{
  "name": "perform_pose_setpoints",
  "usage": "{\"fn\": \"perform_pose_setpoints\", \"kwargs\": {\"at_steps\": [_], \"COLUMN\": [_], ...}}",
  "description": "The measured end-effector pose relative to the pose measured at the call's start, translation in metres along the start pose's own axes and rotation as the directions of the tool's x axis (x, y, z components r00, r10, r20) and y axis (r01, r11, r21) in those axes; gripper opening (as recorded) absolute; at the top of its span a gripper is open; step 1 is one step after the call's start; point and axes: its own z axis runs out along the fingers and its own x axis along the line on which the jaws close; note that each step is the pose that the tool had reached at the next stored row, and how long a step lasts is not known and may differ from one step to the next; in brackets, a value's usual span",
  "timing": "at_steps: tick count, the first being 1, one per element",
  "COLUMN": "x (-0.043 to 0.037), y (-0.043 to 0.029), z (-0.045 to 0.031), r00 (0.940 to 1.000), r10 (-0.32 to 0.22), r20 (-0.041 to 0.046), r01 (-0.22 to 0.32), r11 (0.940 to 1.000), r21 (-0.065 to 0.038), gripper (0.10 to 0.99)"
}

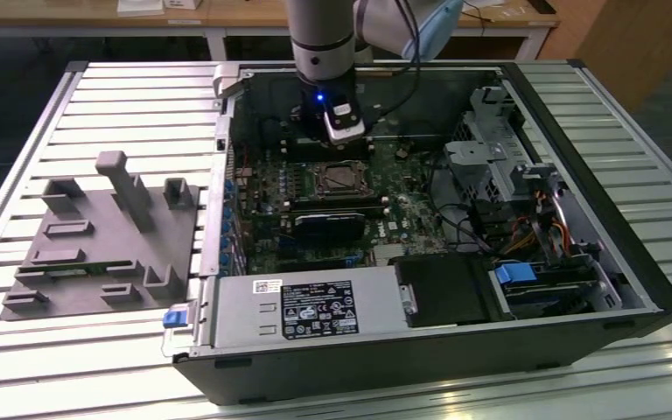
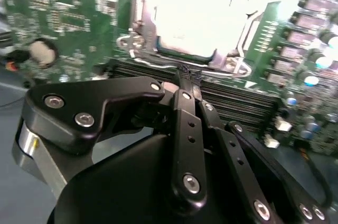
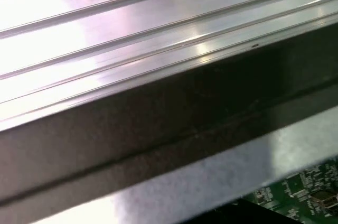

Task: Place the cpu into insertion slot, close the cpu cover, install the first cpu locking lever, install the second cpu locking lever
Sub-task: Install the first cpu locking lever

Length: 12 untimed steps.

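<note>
The cpu lies flat in the insertion slot on the green motherboard, its pale metal top glaring under the light. The silvery cpu cover frames it and looks to lie down around it. Bent wire ends of the locking levers show at the socket's corners; I cannot tell whether they are latched. My gripper hangs just above the board beside the socket, over the memory slots, its black fingers shut with nothing between them. In the exterior view the gripper sits just behind the socket.
The open computer case lies on a slatted aluminium table. A grey fixture block stands at the exterior view's left. Drive cages and cables crowd the exterior view's right, and a power supply sits in front. The case's dark wall shows in the first wrist view.
</note>
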Motion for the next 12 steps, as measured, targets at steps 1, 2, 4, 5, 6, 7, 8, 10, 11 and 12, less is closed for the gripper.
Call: {"fn": "perform_pose_setpoints", "kwargs": {"at_steps": [1, 2, 4, 5, 6, 7, 8, 10, 11, 12], "x": [-0.0001, 0.0000, 0.0000, 0.0000, -0.0001, -0.0002, -0.0003, -0.0007, -0.0008, -0.0010], "y": [0.0000, 0.0000, 0.0000, 0.0000, 0.0001, 0.0002, 0.0003, 0.0008, 0.0011, 0.0012], "z": [0.0000, 0.0000, 0.0000, 0.0000, -0.0001, -0.0010, -0.0023, -0.0062, -0.0081, -0.0095], "r00": [1.0000, 1.0000, 1.0000, 1.0000, 1.0000, 1.0000, 1.0000, 1.0000, 1.0000, 1.0000], "r10": [0.000, 0.000, 0.001, 0.001, 0.000, 0.000, 0.000, 0.000, 0.000, 0.000], "r20": [-0.0043, -0.0045, -0.0047, -0.0048, -0.0047, -0.0045, -0.0040, -0.0035, -0.0034, -0.0029], "r01": [0.000, 0.000, -0.001, -0.001, 0.000, 0.000, 0.000, 0.000, 0.000, 0.000], "r11": [1.0000, 1.0000, 1.0000, 1.0000, 1.0000, 1.0000, 1.0000, 1.0000, 1.0000, 1.0000], "r21": [0.002, 0.002, 0.002, 0.002, 0.003, 0.004, 0.004, 0.006, 0.006, 0.007], "gripper": [0.102, 0.102, 0.102, 0.102, 0.102, 0.102, 0.102, 0.102, 0.102, 0.102]}}
